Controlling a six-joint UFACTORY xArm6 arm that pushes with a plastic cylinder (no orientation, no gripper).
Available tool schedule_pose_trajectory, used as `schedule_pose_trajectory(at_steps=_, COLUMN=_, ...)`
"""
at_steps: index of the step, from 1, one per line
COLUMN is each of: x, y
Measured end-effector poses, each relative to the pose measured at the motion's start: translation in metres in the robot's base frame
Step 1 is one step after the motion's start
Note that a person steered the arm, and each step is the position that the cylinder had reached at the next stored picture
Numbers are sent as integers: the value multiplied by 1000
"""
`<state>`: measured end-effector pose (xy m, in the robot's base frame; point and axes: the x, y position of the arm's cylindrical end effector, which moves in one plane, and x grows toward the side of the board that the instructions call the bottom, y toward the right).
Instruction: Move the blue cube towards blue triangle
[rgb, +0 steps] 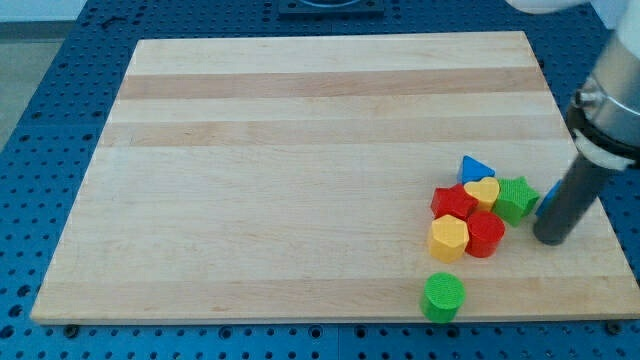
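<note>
The blue triangle (476, 168) lies at the top of a cluster of blocks on the board's right side. The blue cube (547, 194) shows only as a thin blue sliver beside my dark rod, which hides most of it. It lies just to the right of the green star (516, 197). My tip (550, 239) rests on the board right of the cluster, just below the blue cube. The arm comes down from the view's upper right.
The cluster also holds a yellow heart (483, 191), a red block (453, 202), a yellow hexagon (449, 238) and a red cylinder (486, 234). A green cylinder (442, 297) sits alone near the bottom edge of the wooden board (300, 150). The board's right edge is close to my tip.
</note>
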<state>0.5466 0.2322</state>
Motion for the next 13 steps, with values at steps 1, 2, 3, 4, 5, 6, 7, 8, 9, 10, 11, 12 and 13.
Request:
schedule_pose_trajectory(at_steps=1, x=7, y=15)
schedule_pose_trajectory(at_steps=2, x=8, y=19)
schedule_pose_trajectory(at_steps=3, x=-15, y=21)
schedule_pose_trajectory(at_steps=4, x=-25, y=21)
schedule_pose_trajectory(at_steps=5, x=-63, y=9)
schedule_pose_trajectory(at_steps=6, x=-101, y=-12)
schedule_pose_trajectory(at_steps=7, x=-136, y=-34)
schedule_pose_trajectory(at_steps=8, x=-149, y=-40)
schedule_pose_trajectory(at_steps=9, x=-149, y=10)
schedule_pose_trajectory(at_steps=10, x=-179, y=21)
schedule_pose_trajectory(at_steps=11, x=-213, y=14)
schedule_pose_trajectory(at_steps=12, x=-239, y=-17)
schedule_pose_trajectory(at_steps=13, x=-222, y=-46)
